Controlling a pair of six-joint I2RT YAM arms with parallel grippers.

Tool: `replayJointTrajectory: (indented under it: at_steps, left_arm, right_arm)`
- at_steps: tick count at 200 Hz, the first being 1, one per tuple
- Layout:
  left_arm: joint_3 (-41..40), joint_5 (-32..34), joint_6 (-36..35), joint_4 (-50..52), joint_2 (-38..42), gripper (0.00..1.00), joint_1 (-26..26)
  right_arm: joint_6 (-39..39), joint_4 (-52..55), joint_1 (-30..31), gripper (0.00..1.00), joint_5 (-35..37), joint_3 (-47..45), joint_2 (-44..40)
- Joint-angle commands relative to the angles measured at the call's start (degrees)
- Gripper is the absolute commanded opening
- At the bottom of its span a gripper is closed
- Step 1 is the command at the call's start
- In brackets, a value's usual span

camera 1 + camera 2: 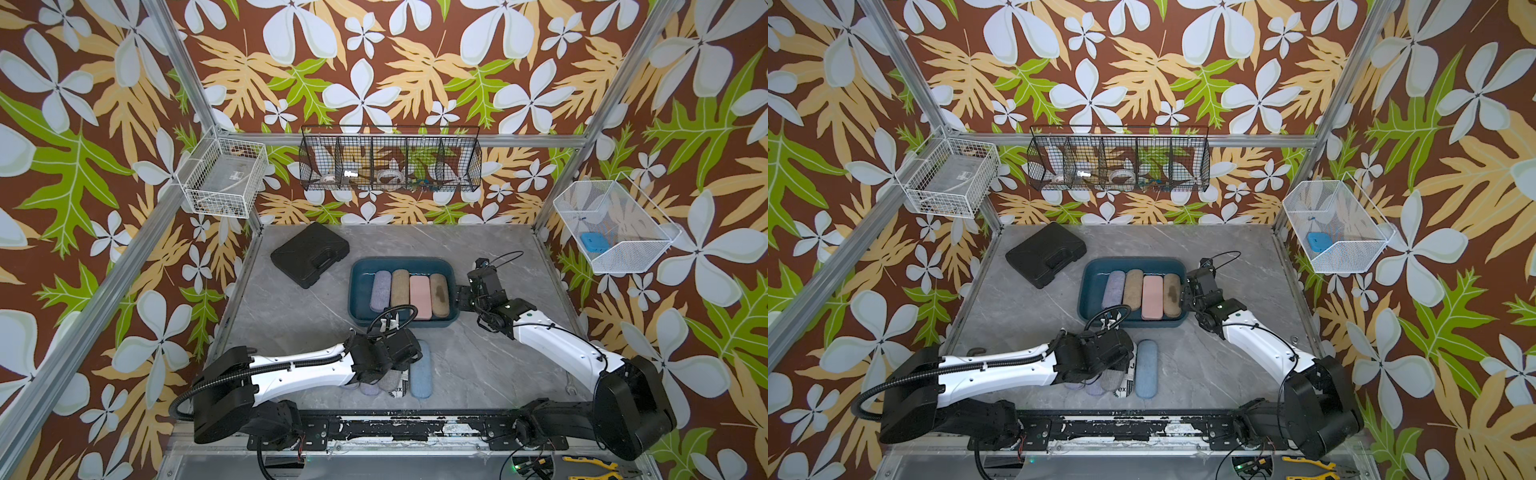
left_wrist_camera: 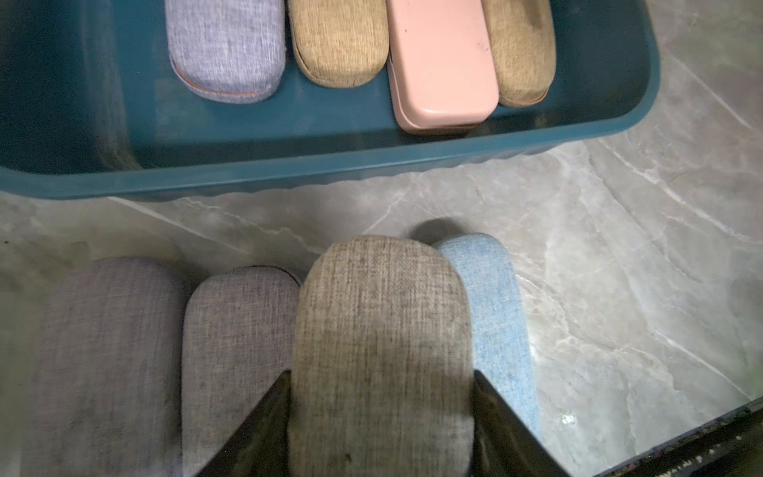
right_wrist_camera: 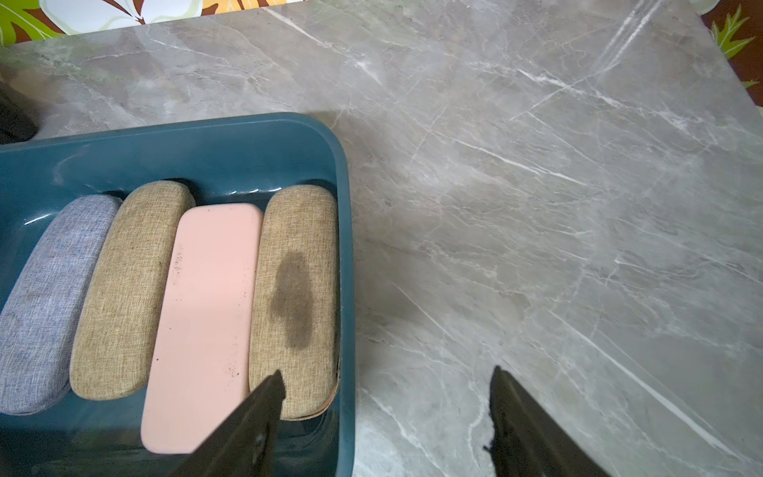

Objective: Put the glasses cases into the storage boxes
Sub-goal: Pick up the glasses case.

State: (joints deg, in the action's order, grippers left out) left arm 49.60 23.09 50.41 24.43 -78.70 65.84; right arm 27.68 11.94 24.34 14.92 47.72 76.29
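Jaws of the left gripper [image 2: 380,373] clamp a grey-beige case [image 2: 380,314], lower centre in both top views; right gripper [image 3: 387,369] jaws gape across one wall of the central tub [image 3: 347,247].

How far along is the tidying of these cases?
Done: lavender case, tan case, pink case and stained tan case lie in the teal tub. The left tool is shut on a greyish-beige case. Left on the table: two grey cases, a newspaper-print case and a light blue case.
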Motion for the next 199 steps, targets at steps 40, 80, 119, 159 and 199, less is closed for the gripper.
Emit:
replayJointTrajectory:
  at_steps: [40, 80, 119, 159, 199]
  left_arm:
    - [3.0, 7.2, -3.8, 1.8, 4.9, 0.6, -0.4]
    - [4.2, 8.5, -6.5, -2.8, 4.9, 0.6, -5.7]
    - [5.3, 8.1, -10.4, -8.5, 2.7, 0.6, -11.5]
    - [8.5, 7.8, -14.6, -9.5, -0.2, 0.6, -15.9]
    - [10.2, 7.4, -17.4, -10.7, -3.7, 0.6, -19.6]
  right_arm:
    - [0.2, -1.5, 0.0, 0.77, 0.0, 0.0, 0.5]
    - [0.2, -1.7, 0.1, 0.78, 0.2, -0.5, 0.1]
    - [0.2, -1.4, 0.1, 0.78, 0.6, -1.1, -0.4]
    - [0.6, -1.6, 0.0, 0.78, 0.7, -1.6, -0.7]
    - [0.8, -2.1, 0.0, 0.77, 0.7, -1.5, -0.4]
